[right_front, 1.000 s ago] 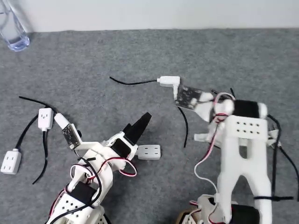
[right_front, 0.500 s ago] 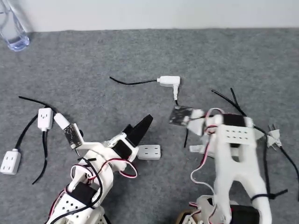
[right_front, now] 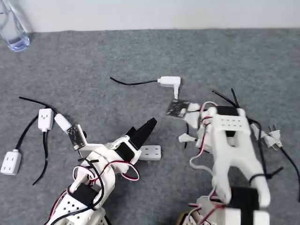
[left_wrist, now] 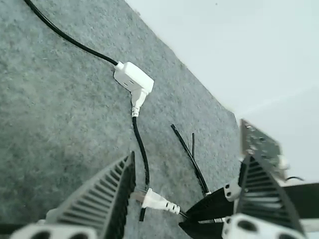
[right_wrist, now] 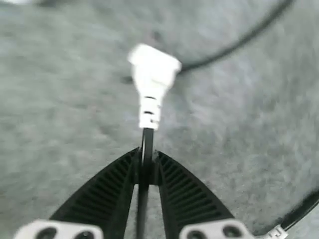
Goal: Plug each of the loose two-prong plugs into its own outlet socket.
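Here the right gripper (right_wrist: 147, 155) is clenched on the black cord (right_wrist: 147, 138) just behind a white plug (right_wrist: 149, 111); the left gripper (left_wrist: 189, 162) hangs spread.

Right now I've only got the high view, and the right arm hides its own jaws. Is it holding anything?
Observer: Yes, the right gripper has its jaws shut on a black cable, just behind a white plug.
Operator: Left side?
Observer: On the left gripper the jaws are open, with nothing between them.
Operator: Which way do the prongs face?
Observer: In the left wrist view, the white plug points its prongs straight out, away from the right gripper.
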Controlling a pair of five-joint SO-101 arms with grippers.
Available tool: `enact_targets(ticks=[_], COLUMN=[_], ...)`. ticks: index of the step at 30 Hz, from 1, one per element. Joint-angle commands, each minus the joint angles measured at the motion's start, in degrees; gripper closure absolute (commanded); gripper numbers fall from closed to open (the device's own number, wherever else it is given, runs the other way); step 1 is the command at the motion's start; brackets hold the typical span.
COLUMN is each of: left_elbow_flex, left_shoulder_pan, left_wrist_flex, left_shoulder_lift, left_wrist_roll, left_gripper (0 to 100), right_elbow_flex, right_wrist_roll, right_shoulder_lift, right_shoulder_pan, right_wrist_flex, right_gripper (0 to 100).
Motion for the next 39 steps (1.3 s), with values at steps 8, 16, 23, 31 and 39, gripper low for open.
enact_targets(ticks=[8, 16, 23, 31, 39], left_elbow_flex=[-0.3, -0.3, -0.3, -0.3, -0.3], left_shoulder_pan=[0.3, 0.3, -0.2, 0.2, 0.2], left_wrist_flex=[-1.2, -1.3, -1.2, -1.2, -1.2], left_shoulder_lift=[-0.6, -0.6, -0.6, -0.6, -0.6], left_wrist_roll=[-0.7, -0.7, -0.7, -0.7, -0.7], left_gripper=[68, 68, 68, 68, 68], right_elbow_flex=[-3.3, -3.1, -1.7, -5.5, -8.4], right_wrist_roll=[5.1, 6.9, 7.6, 7.8, 7.9], right_shoulder_lift=[-0.8, -7.3, -4.3, 9.2, 14.2], right_shoulder_pan=[4.9, -5.0, -10.3, -9.9, -9.8], right_wrist_flex=[4.6, 12.4, 5.6, 0.2, 0.7], right_gripper=[79.6, 77.8, 77.5, 77.8, 77.9])
